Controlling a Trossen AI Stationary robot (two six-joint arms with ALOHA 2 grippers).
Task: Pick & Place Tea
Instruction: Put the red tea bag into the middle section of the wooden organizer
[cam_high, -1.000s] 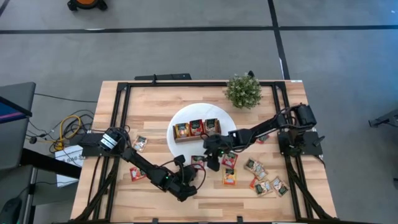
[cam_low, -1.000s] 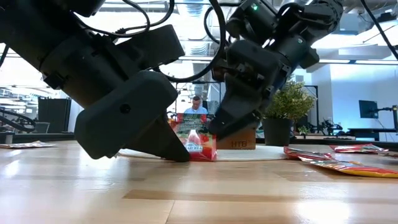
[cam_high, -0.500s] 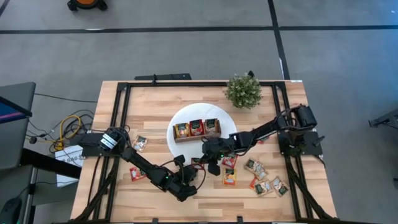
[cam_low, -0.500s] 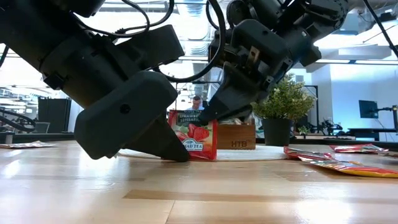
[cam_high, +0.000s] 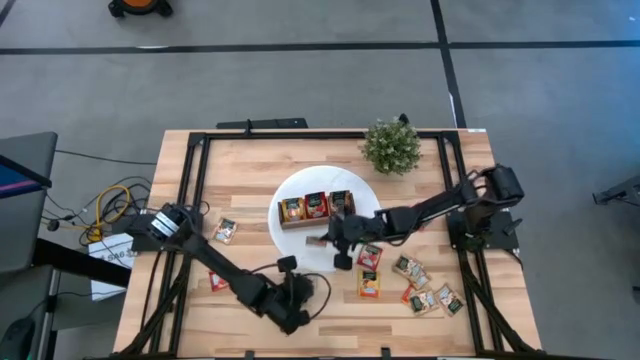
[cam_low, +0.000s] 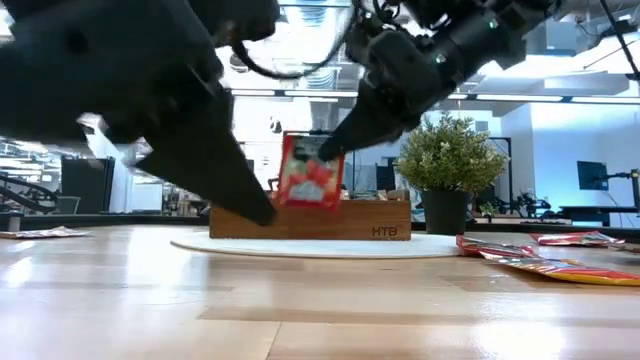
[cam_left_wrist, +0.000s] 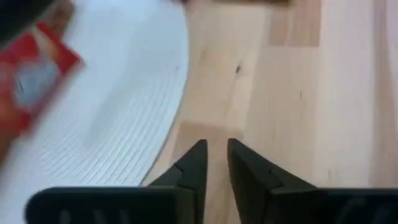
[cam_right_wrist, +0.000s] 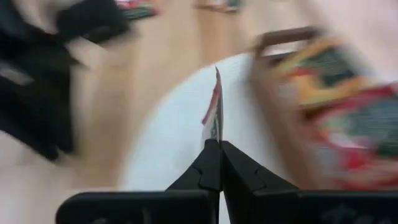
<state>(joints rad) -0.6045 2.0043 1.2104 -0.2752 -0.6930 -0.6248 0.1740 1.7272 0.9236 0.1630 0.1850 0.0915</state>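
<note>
A red tea sachet (cam_low: 310, 172) hangs in the air over the near part of the white disc (cam_high: 295, 188), with my right gripper (cam_right_wrist: 219, 152) shut on it. In the right wrist view the sachet (cam_right_wrist: 216, 109) shows edge-on. My left gripper (cam_left_wrist: 215, 152) hovers just off the disc's near edge, a little above the table. Its fingers stand slightly apart with nothing between them. In the low view the left gripper (cam_low: 262, 210) is the dark bulk left of the sachet. The wooden box (cam_high: 316, 209) on the disc holds more sachets. My right gripper pinches the sachet's upper edge (cam_low: 325, 150) between its two fingertips, at the corner toward the table's right side. The fingers slant down from the table's right. The sachet hangs below them, roughly upright and clear of disc and table.
A green plant (cam_high: 392, 145) stands at the far right. Loose sachets lie on the wood at the near right (cam_high: 425, 285), beside the disc (cam_high: 368, 272) and at the left (cam_high: 225, 230). A black frame (cam_high: 200, 150) runs round the table.
My right gripper has rolled, taken the red sachet by its top where it stood upright on the table, and lifted it clear. My left gripper, which was against the sachet's foot, has come away from it and risen off the table.
</note>
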